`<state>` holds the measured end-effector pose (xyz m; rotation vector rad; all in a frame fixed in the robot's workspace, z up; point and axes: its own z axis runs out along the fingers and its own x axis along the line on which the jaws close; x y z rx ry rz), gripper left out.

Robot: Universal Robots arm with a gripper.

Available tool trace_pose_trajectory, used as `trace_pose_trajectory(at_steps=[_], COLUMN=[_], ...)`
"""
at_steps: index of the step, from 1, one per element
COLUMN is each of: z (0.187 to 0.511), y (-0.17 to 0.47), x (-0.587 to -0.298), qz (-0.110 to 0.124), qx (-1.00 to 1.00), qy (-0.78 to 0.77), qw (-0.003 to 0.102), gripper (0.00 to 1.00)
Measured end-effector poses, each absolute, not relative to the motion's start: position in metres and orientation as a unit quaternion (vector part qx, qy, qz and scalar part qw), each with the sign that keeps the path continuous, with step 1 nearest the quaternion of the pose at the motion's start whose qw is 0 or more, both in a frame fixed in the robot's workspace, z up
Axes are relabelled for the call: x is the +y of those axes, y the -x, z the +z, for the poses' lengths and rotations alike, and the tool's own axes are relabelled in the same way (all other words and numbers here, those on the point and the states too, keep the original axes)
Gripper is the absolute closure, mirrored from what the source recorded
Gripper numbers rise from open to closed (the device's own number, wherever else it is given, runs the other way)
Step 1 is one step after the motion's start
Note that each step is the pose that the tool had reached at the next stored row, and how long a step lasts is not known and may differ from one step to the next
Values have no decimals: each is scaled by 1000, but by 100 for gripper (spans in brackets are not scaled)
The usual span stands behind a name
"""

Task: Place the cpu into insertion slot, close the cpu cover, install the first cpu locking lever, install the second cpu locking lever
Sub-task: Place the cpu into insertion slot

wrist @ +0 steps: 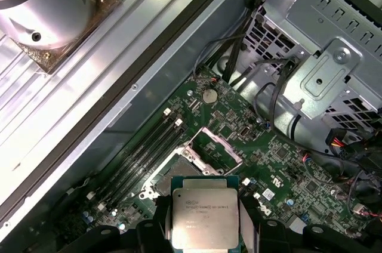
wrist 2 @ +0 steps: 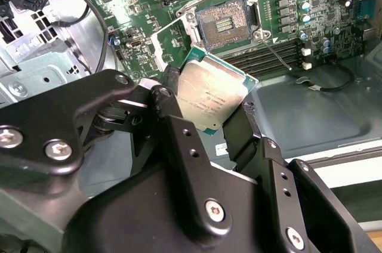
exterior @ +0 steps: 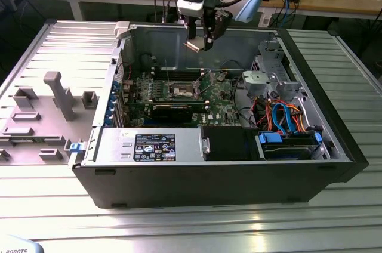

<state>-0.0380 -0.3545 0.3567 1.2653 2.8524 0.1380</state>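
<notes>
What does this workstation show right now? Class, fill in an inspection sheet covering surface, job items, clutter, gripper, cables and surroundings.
Surface: ribbed metal table with an open computer case on it.
Job's things: cpu held above the board; insertion slot empty; cpu cover raised.
Clutter: grey fixture blocks at the exterior view's left.
Gripper: gripper shut on the cpu, over the case.
Cables: orange and blue cables inside the case, at the exterior view's right.
Surroundings: wooden workbench behind.
</notes>
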Motion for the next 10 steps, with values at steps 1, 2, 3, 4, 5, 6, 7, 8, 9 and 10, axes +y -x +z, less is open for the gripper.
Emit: trace_pose_trajectory(at_steps=[1,2,3,4,5,6,7,8,9,10], z=[357,357,357,357,357,357,357,357,357,357], y=[38,38,38,38,38,38,38,38,38,38], x=[-355,-355,-355,-355,-355,-355,-355,-355,-355,-355], qz=[44,44,44,44,44,44,44,44,44,44], qx=[913,913,913,913,913,912,912,911,910,910], qy=[-405,-405,-405,-405,-406,-407,-408,-410,-411,-412], qw=[9,9,9,9,9,9,9,9,9,9], gripper=[46,46,46,46,46,46,46,46,46,46])
